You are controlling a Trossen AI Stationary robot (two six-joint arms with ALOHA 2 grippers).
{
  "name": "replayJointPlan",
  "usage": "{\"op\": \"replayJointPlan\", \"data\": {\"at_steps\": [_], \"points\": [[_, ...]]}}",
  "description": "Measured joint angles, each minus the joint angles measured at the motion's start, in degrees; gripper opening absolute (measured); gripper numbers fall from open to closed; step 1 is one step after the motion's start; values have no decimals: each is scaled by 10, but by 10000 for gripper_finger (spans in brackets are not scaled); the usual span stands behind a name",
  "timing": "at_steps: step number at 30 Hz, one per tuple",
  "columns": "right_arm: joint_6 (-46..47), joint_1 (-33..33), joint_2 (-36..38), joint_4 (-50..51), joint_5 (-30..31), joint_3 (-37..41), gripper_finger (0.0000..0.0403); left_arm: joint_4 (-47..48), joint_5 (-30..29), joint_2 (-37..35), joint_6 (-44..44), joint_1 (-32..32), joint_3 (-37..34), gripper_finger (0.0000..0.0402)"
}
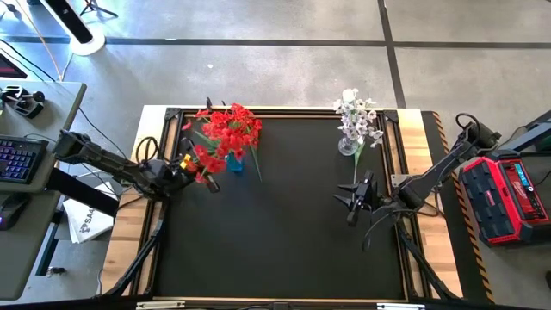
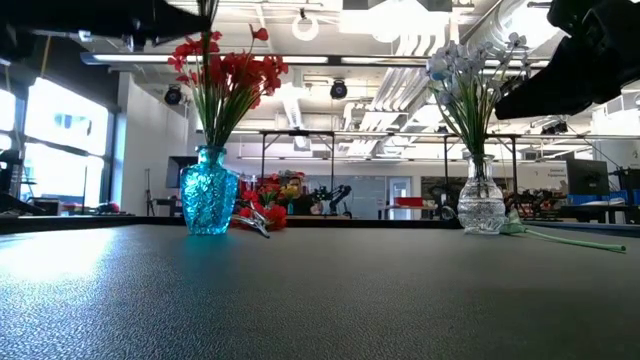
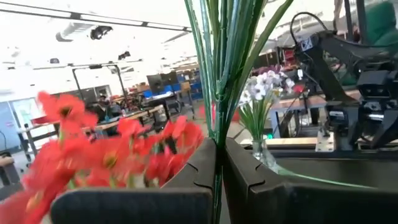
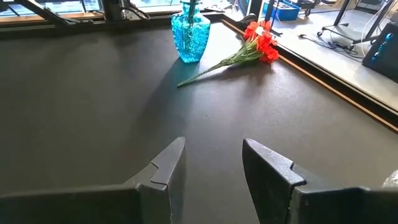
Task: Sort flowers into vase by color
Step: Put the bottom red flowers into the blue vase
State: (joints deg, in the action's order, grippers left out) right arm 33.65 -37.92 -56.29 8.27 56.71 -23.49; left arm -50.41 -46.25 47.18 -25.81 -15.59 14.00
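- My left pincer (image 3: 219,146) is clamped on the thin green stem of a sprig (image 3: 217,74), held up in the air at the height of the red bouquet (image 2: 225,70) that stands in the blue vase (image 2: 210,195)
- The sprig stands upright in my grip, long axis vertical: the cut end hangs below my fingers and the branches fan upward out of my wrist view, so I cannot see the blossoms' colour from here
- To do this well, I judge, I bring the cut end right over the vase mouth, keep the stem plumb, and go down slowly so it threads between the stems already there
- I let go only once the stem is well inside, or it may tip out over the rim
- The risk is snagging the red blossoms and dragging the vase over
- One more red sprig (image 4: 239,55) lies flat on the table (image 4: 93,112) just beside the vase, blossoms toward the far edge, cut end toward my right arm
- My right pincer (image 4: 211,149) hovers over the table near the clear vase (image 2: 481,205), fingers apart, nothing in them
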Motion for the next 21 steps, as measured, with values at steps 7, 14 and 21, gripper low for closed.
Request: {"op": "replayJointPlan", "data": {"at_steps": [7, 14, 21], "points": [[-5, 0, 0, -23, 3, 0, 130, -34, 35, -10, 7, 63, -48, 0], [-5, 0, 0, -36, 3, 0, 130, -12, 86, -1, 50, 115, -48, 2], [-7, 0, 0, -54, 2, 0, 130, 67, 86, 0, 139, 138, -48, 36]]}}
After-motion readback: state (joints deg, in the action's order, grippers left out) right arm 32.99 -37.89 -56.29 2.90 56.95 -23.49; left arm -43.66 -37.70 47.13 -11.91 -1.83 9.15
